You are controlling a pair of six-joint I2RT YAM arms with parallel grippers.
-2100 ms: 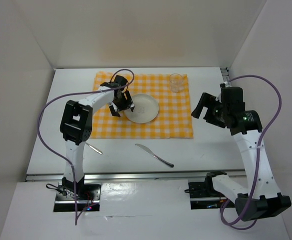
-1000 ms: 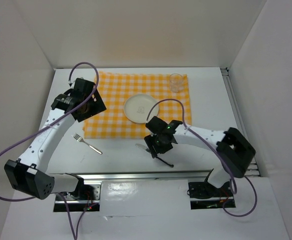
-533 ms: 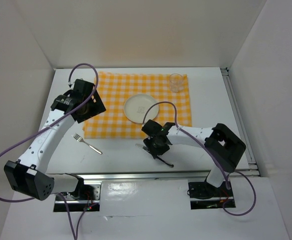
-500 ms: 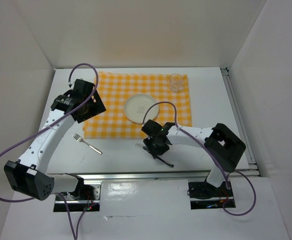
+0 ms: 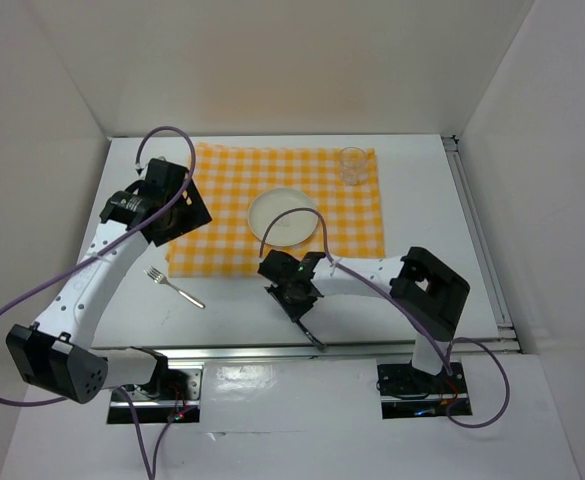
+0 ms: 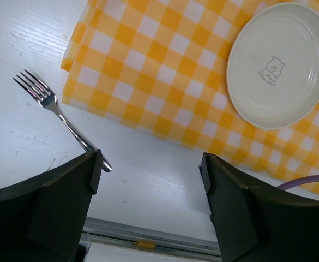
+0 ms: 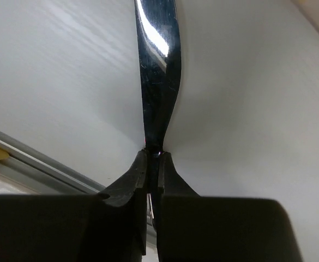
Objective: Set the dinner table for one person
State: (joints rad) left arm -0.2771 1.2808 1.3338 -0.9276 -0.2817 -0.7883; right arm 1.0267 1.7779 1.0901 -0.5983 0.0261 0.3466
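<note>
White, flat, rail-edged dinner table (image 5: 227,305) carries a yellow-and-white checked cloth (image 5: 222,190). Just off its near edge, the right gripper (image 7: 152,155) pinches a slim silver metal knife (image 7: 156,82). Cutlery-placing step, likely. Next: release it on the bare table.

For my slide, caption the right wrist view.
Right hand clamps the knife, with the dinner table behind it.
</note>
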